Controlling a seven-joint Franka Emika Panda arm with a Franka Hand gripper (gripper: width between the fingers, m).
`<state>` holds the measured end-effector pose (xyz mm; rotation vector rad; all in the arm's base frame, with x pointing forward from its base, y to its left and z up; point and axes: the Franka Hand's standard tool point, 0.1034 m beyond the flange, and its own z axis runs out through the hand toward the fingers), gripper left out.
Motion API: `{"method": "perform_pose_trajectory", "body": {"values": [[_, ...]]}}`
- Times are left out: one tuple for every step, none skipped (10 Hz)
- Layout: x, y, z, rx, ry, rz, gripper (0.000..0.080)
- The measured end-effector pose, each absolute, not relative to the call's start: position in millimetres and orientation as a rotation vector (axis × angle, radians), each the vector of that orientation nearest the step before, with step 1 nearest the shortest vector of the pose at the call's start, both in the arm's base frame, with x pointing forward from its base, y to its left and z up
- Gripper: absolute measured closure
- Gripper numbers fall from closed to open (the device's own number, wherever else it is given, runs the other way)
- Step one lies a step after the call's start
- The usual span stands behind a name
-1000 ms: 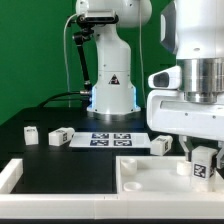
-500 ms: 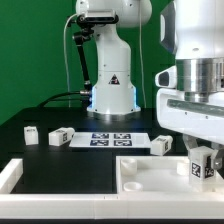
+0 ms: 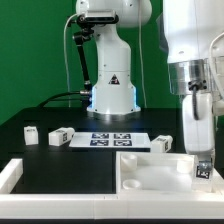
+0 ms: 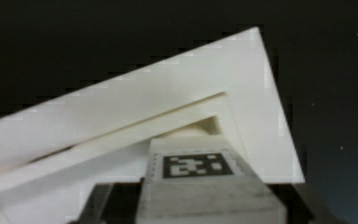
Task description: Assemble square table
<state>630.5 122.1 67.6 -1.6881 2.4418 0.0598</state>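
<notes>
The square table's top, a flat white slab (image 3: 150,172), lies at the front of the black table. My gripper (image 3: 201,160) hangs over the slab's corner on the exterior view's right, shut on a short white leg (image 3: 203,169) with a black-and-white tag. In the wrist view the tagged leg (image 4: 197,168) stands between my dark fingers (image 4: 115,205), with the slab's corner (image 4: 149,105) and a recessed hole in it right beyond the leg's end. Three more legs lie loose: two (image 3: 32,133) (image 3: 60,136) on the exterior view's left and one (image 3: 162,143) behind the slab.
The marker board (image 3: 108,139) lies flat behind the slab. A white rail frame (image 3: 12,174) edges the black surface at the front on the exterior view's left. The robot base (image 3: 112,95) stands at the back, before a green wall.
My wrist has turned about its vertical axis, so the gripper now shows narrow-side on. The held leg stays over the slab's corner on the exterior view's right.
</notes>
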Motion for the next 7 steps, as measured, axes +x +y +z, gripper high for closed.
{"method": "perform_pose_trajectory", "body": {"values": [[630.0, 121.5, 67.6, -1.650, 2.466, 0.053, 0.0511], [629.6, 119.7, 67.5, -1.634, 2.482, 0.050, 0.0511], [629.4, 117.8, 67.4, -1.621, 2.495, 0.047, 0.0509], [629.2, 118.0, 66.8, -1.625, 2.493, 0.047, 0.0427], [629.0, 118.1, 66.4, -1.626, 2.493, 0.047, 0.0427], [628.9, 118.1, 66.2, -1.626, 2.493, 0.047, 0.0246], [628.9, 118.5, 66.4, -1.627, 2.492, 0.047, 0.0180]]}}
